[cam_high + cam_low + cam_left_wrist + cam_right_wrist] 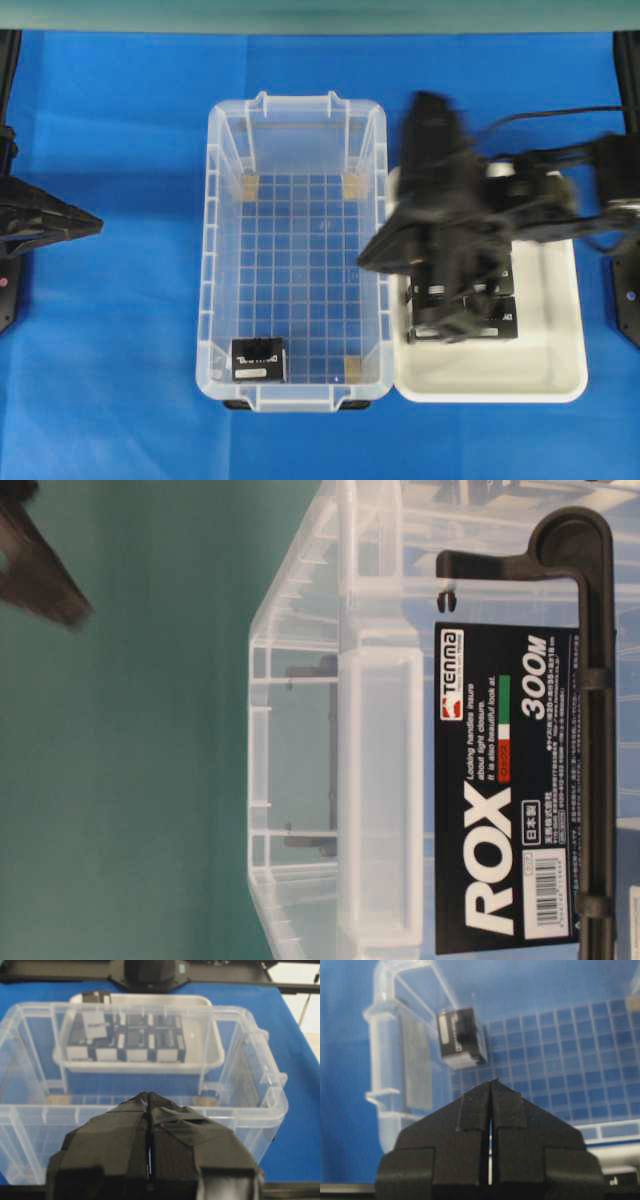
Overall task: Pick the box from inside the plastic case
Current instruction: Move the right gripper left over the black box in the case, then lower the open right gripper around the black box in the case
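Note:
The box (pixel 258 359), a small black carton with a white label, lies on the grid floor in the near left corner of the clear plastic case (pixel 297 104). My right gripper (pixel 368 258) is shut and empty, blurred, above the case's right rim. In the right wrist view the shut gripper (pixel 492 1081) is above the grid floor, with the box (pixel 461 1037) ahead and a little left, beside the case wall (pixel 385 1025). My left gripper (pixel 90 226) is shut and empty, well left of the case; its wrist view shows the gripper (pixel 146 1097) facing the case's side wall (pixel 250 1110).
A shallow white tray (pixel 490 392) right of the case holds several identical black cartons (pixel 495 322), partly hidden by the right arm; they also show through the case in the left wrist view (pixel 125 1045). The table-level view shows the case's labelled end (pixel 380 780). Blue cloth covers the table.

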